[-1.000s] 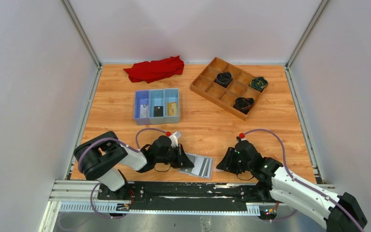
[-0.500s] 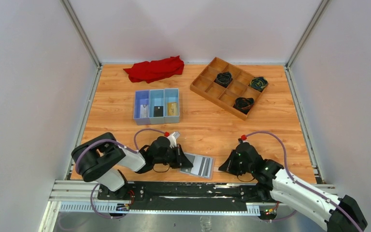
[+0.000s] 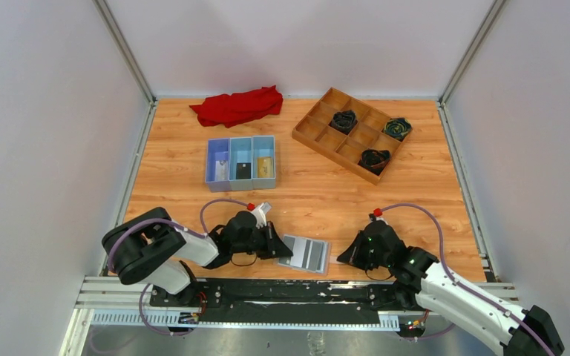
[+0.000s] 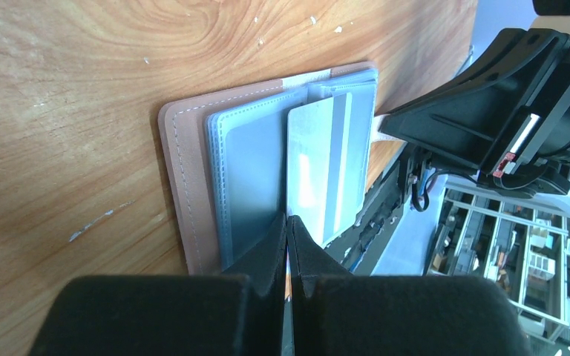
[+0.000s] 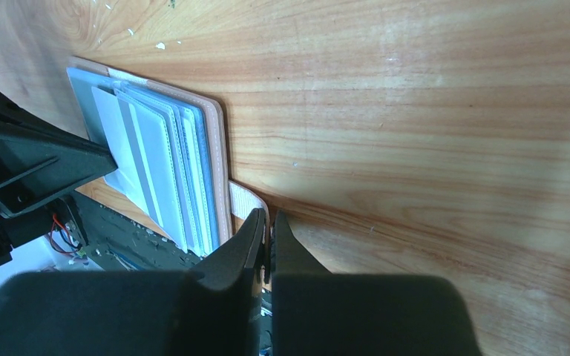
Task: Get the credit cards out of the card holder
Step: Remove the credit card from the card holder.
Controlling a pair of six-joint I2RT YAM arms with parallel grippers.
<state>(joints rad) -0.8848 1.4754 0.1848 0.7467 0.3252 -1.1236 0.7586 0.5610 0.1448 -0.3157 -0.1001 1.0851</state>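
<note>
Now, at 6 o'clock on the table (image 3: pixel 319 200), your right gripper (image 3: pixel 344 256) clamps the open card holder (image 3: pixel 306 254) by its strap; your left gripper (image 3: pixel 280 251), jaws closed, sits at its 9 o'clock edge. Pin the strap, then slide the pale card (image 4: pixel 310 170) out flat.

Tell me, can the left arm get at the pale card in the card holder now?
Probably yes. The left gripper, jaws shut, sits at the near edge of the pale card, which lies on top in the open card holder. The right gripper pinches the strap on the far side, clear of it.
</note>
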